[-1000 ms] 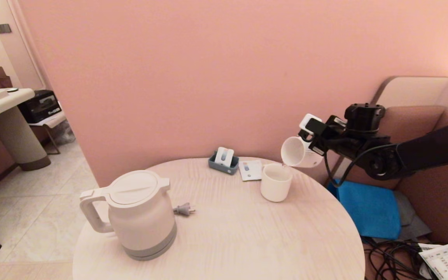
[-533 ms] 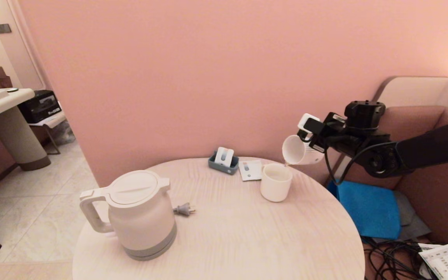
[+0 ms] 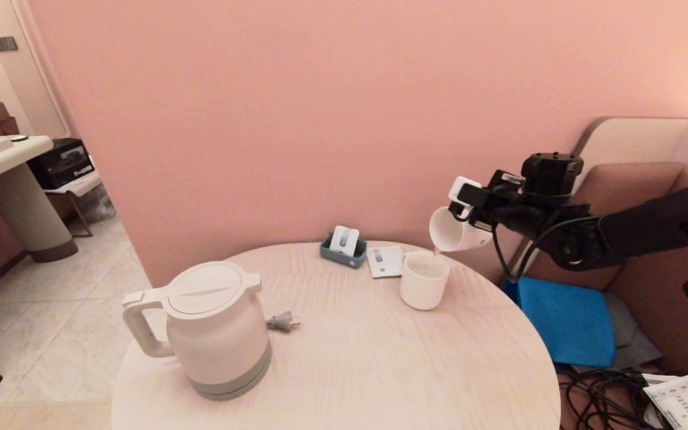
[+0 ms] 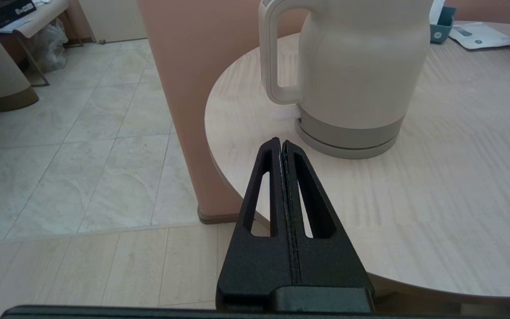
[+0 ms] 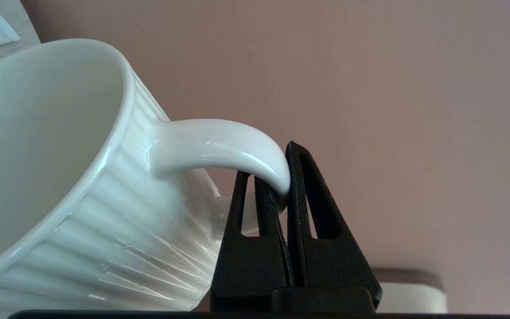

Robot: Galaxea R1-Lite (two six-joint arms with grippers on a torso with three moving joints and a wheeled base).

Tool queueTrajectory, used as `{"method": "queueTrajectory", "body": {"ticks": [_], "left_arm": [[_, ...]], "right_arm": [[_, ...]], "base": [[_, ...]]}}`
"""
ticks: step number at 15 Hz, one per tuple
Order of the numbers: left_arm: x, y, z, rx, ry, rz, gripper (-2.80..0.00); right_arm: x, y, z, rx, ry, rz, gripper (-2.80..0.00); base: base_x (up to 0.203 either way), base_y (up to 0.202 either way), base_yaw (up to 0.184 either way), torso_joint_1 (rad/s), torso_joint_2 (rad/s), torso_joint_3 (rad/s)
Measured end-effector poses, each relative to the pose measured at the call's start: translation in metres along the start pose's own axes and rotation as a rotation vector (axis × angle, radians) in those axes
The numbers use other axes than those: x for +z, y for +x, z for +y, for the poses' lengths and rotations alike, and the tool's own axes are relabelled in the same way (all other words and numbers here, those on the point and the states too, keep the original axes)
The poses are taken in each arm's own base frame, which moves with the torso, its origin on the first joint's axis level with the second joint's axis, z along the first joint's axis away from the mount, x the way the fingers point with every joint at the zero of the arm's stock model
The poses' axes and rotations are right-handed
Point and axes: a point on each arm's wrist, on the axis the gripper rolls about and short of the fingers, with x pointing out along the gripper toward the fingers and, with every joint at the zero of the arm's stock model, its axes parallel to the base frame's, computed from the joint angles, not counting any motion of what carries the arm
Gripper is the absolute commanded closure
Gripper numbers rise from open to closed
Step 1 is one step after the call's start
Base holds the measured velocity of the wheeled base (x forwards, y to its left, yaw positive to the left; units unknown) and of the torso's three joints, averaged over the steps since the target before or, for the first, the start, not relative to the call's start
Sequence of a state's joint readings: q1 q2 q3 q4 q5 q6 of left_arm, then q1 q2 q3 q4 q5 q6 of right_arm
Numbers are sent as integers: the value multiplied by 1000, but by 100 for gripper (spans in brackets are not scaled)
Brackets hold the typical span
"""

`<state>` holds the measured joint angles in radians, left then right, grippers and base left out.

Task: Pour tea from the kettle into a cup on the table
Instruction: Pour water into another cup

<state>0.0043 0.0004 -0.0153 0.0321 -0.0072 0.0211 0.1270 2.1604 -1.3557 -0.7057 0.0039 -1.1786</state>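
Note:
The cream-white kettle (image 3: pixel 215 328) stands upright at the front left of the round pale-wood table (image 3: pixel 380 370), lid on and handle to the left. My right gripper (image 3: pixel 469 206) is shut on the handle of the ribbed white cup (image 3: pixel 454 230) and holds it in the air, tipped mouth-down to the left. The cup's lip hangs just over the far right rim of a smooth plain white cup (image 3: pixel 423 279) standing on the table. In the right wrist view the right gripper (image 5: pixel 268 161) pinches the cup's (image 5: pixel 60 177) handle. My left gripper (image 4: pixel 280 142) is shut and empty, held well above table height by the table's edge before the kettle (image 4: pixel 352 75).
A blue-grey holder with white sachets (image 3: pixel 344 243) and a flat sachet (image 3: pixel 383 261) lie at the back of the table. A grey plug (image 3: pixel 282 322) lies beside the kettle. The pink wall is close behind. A blue cloth (image 3: pixel 568 319) and cables (image 3: pixel 601 394) lie right of the table.
The right gripper has shifted slightly left and up with the tipped ribbed cup. The kettle, the plain cup and the left arm have not moved.

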Motion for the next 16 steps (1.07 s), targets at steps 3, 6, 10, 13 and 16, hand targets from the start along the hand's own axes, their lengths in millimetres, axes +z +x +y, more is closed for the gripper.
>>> {"method": "queueTrajectory", "body": {"ticks": [3, 6, 10, 13, 16], "left_arm": [[0, 0, 0, 0, 0, 0, 0], [0, 0, 0, 0, 0, 0, 0], [0, 0, 0, -1, 0, 0, 0], [0, 0, 0, 0, 0, 0, 0], [0, 0, 0, 0, 0, 0, 0]], "right_arm": [[1, 0, 0, 0, -59, -3, 0], [2, 0, 0, -1, -106, -4, 0], [7, 0, -1, -6, -154, -17, 0], [15, 0, -1, -12, -159, -35, 0], [22, 0, -3, -24, -193, -47, 0]], "base": [[0, 0, 0, 0, 0, 0], [0, 0, 0, 0, 0, 0], [0, 0, 0, 0, 0, 0], [0, 0, 0, 0, 0, 0], [0, 0, 0, 0, 0, 0]]}}
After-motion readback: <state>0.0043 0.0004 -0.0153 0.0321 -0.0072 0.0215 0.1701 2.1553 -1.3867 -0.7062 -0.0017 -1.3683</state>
